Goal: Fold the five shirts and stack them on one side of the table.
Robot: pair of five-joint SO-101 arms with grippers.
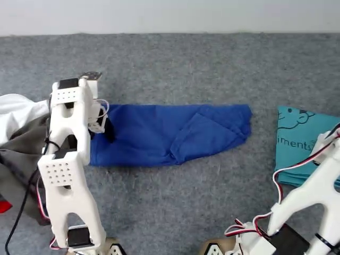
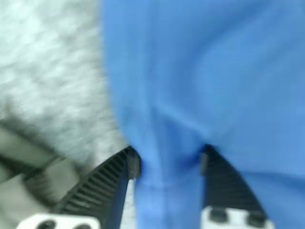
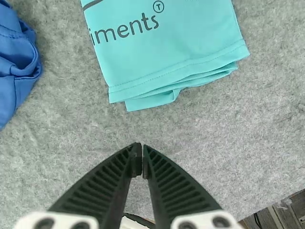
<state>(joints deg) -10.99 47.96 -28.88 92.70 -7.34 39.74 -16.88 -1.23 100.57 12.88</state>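
A blue shirt lies folded into a long band across the middle of the grey mat. My left gripper is at its left end, and in the left wrist view the gripper is closing on a puckered fold of the blue shirt. A folded teal shirt with dark print rests at the right edge. My right gripper hovers shut and empty over bare mat just in front of the teal shirt. One end of the blue shirt lies off to one side of it.
A loose pile of shirts sits at the left edge: a white one, a grey one and a bit of red. The grey felt mat covers the table, with a pale wall behind.
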